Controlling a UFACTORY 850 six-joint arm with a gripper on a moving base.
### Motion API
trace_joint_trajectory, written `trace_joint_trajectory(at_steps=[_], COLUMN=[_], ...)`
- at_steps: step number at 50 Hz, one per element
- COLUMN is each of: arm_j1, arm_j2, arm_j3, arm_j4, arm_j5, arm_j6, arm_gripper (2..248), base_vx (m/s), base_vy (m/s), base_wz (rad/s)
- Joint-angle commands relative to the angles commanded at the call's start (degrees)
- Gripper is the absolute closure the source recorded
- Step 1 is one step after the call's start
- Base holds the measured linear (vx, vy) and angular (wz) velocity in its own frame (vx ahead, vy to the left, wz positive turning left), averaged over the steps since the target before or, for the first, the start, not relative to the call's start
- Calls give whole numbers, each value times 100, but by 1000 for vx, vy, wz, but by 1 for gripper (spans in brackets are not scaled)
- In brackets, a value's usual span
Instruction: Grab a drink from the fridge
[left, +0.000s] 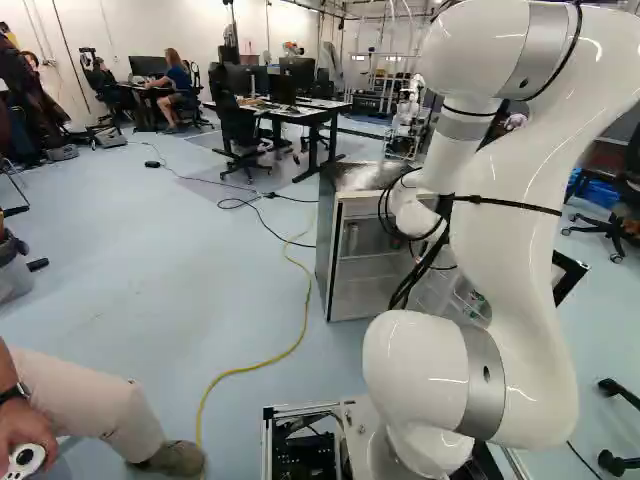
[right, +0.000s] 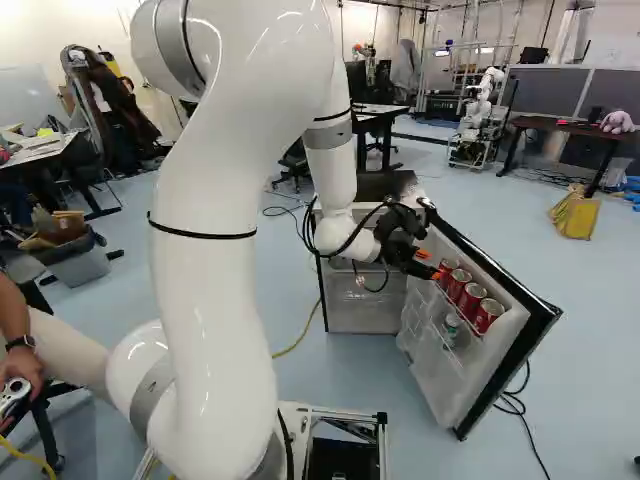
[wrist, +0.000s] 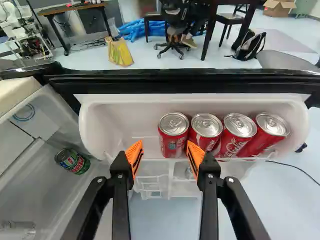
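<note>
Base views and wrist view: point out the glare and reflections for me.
Left base view: hard white highlights on the arm, and a bright sheen across the top of the fridge. Right base view: similar streaks on the arm, but the fridge top looks dark. Wrist view: glints on the lids of the red cans.

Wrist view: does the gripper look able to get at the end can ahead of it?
Probably yes: the end can stands ahead of the open gripper, though the next can crowds one finger.
</note>
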Motion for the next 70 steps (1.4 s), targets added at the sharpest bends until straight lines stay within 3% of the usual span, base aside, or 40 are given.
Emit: trace_joint_trajectory(at_steps=[24,70], arm_j1=[-163,-271], arm_j2=[-152,-242], arm_j3=[-221,-352], arm_j4=[0,-33], arm_j5=[-111,-111], arm_j6=[0,0], arm_gripper=[107,107], base_vx=[0,0], base_vy=[0,0], base_wz=[0,0])
